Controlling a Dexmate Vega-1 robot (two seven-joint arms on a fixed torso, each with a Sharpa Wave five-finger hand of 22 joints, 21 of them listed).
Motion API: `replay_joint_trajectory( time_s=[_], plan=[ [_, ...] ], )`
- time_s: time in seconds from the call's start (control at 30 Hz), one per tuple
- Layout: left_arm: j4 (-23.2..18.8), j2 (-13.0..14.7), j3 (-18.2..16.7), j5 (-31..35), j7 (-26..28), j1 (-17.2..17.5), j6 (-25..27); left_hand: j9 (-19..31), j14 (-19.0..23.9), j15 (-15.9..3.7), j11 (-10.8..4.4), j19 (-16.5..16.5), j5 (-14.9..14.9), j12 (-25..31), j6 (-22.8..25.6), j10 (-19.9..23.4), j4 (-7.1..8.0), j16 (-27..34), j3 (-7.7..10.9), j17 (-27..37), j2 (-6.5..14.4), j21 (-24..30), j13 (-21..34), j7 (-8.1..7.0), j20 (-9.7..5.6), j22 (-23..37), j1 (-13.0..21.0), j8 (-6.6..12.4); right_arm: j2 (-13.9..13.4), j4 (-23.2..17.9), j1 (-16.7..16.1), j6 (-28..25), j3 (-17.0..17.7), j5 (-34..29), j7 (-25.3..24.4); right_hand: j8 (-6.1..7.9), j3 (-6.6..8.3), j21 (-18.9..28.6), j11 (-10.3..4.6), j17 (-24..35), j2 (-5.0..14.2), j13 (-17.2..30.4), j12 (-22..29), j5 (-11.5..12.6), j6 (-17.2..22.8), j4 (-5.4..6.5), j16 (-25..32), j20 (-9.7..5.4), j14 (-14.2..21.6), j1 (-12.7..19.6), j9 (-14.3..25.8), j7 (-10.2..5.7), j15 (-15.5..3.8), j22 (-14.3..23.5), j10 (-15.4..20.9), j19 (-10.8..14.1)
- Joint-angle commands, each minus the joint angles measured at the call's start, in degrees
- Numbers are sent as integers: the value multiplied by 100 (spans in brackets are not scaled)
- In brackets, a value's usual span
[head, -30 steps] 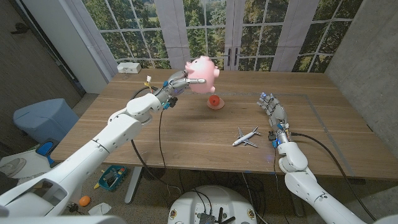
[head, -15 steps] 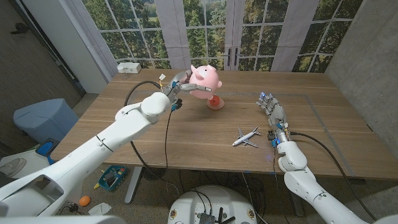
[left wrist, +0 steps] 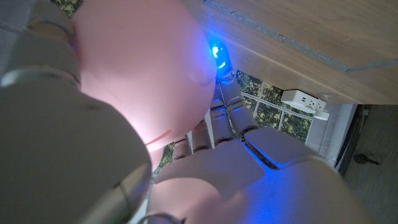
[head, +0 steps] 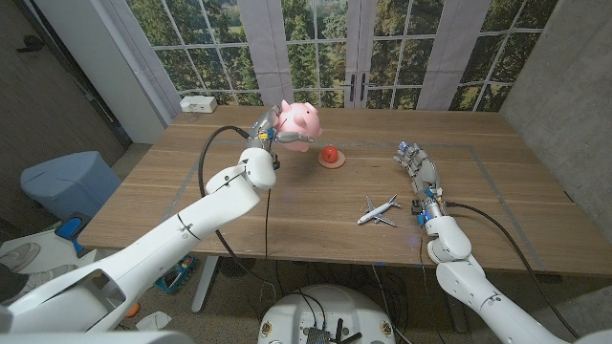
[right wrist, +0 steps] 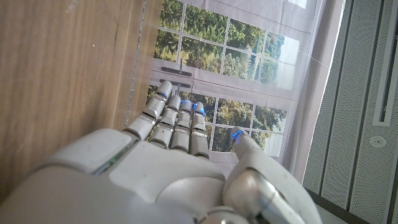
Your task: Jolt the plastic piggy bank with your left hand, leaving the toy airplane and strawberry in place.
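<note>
The pink plastic piggy bank (head: 297,122) hangs in the air above the table's far middle, gripped by my left hand (head: 268,136). In the left wrist view the pink body (left wrist: 130,68) sits right against my left hand (left wrist: 249,180). The red strawberry (head: 330,155) rests on a small disc on the table, just right of the pig. The white toy airplane (head: 380,209) lies nearer the front, right of centre. My right hand (head: 419,172) is held above the table to the right of the airplane, fingers apart and holding nothing; the right wrist view shows its straight fingers (right wrist: 177,121).
A white power strip (head: 198,103) lies at the table's (head: 191,205) far left corner. Windows run behind the far edge. A blue bin (head: 62,182) stands on the floor to the left.
My left arm has swung the piggy bank, first down toward the strawberry, then left and away from it. The strawberry, the airplane and my right hand have stayed put.
</note>
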Motion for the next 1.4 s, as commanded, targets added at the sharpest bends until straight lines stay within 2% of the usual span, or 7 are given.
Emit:
replay_joint_trajectory(
  time_s=[0.03, 0.3, 0.6, 0.73, 0.93, 1.2, 1.4],
  plan=[
    [148, -440, 155, 701, 614, 18, 567, 243, 2631, -2363, -1505, -437, 41, 13, 3321, 3131, 91, 5, 545, 18, 2112, 47, 749, -167, -920, 3, 2073, 469, 11, 6, 15, 1, -8, -22, -24, -11, 2, -12, 11, 15, 82, 12, -22, -12, -2, -20, 38, -66, -28, -1, 23, 27, -41, 27, -23, 44],
    [150, -460, 120, 747, 481, 27, 557, 246, 2648, -2362, -1502, -450, 45, -9, 3327, 3144, 92, 0, 554, 32, 2106, 68, 757, -189, -926, -5, 2063, 464, 14, 11, 26, -10, -15, -32, -33, -9, 2, -22, 6, 14, 81, 11, -19, -13, 2, -23, 39, -64, -27, -3, 23, 30, -46, 27, -14, 47],
    [34, -251, -80, 371, -113, 35, 225, 239, 2654, -2362, -1501, -455, 48, -35, 3336, 3149, 92, -9, 563, 44, 2100, 89, 758, -176, -929, -10, 2055, 456, 26, 47, 46, 14, -13, -32, -30, -9, 4, -32, 12, 13, 83, 11, -18, -12, 2, -25, 40, -65, -27, -6, 23, 32, -33, 27, -14, 51],
    [-4, 7, -400, -189, -675, 128, -445, 242, 2659, -2362, -1500, -461, 51, -42, 3336, 3163, 91, -15, 569, 50, 2096, 100, 766, -179, -934, -13, 2051, 453, 26, 51, 46, 24, -9, -34, -34, -9, 4, -37, 2, 12, 80, 11, -20, -13, 1, -28, 40, -66, -26, -6, 23, 29, -27, 28, -18, 56],
    [156, 211, -914, -1086, -1321, 326, -1576, 244, 2663, -2363, -1497, -469, 54, -56, 3338, 3170, 90, -24, 577, 60, 2092, 117, 778, -180, -944, -15, 2048, 448, 16, 28, 24, 21, 6, -32, -56, -8, 4, -45, 3, 11, 81, 11, -25, -13, 3, -30, 40, -67, -28, -8, 23, 27, -45, 28, -30, 58],
    [826, 347, -1401, -2440, -2515, 470, -3383, 241, 2667, -2362, -1490, -480, 59, -76, 3349, 3159, 88, -34, 588, 70, 2088, 132, 794, -166, -951, -18, 2047, 443, 11, 15, 1, 37, 14, -25, -52, -9, 6, -55, 5, 11, 83, 11, -18, -12, 1, -31, 37, -65, -37, -9, 23, 31, -45, 28, -15, 62],
    [1431, 315, -1534, -3440, -3562, 381, -4233, 249, 2671, -2363, -1491, -487, 61, -82, 3349, 3166, 87, -40, 594, 78, 2084, 143, 808, -175, -944, -19, 2047, 443, 16, 22, -2, 48, 11, -20, -40, -9, 6, -62, 13, 10, 83, 11, -19, -12, -1, -34, 39, -66, -35, -10, 23, 29, -41, 28, -16, 64]
  ],
)
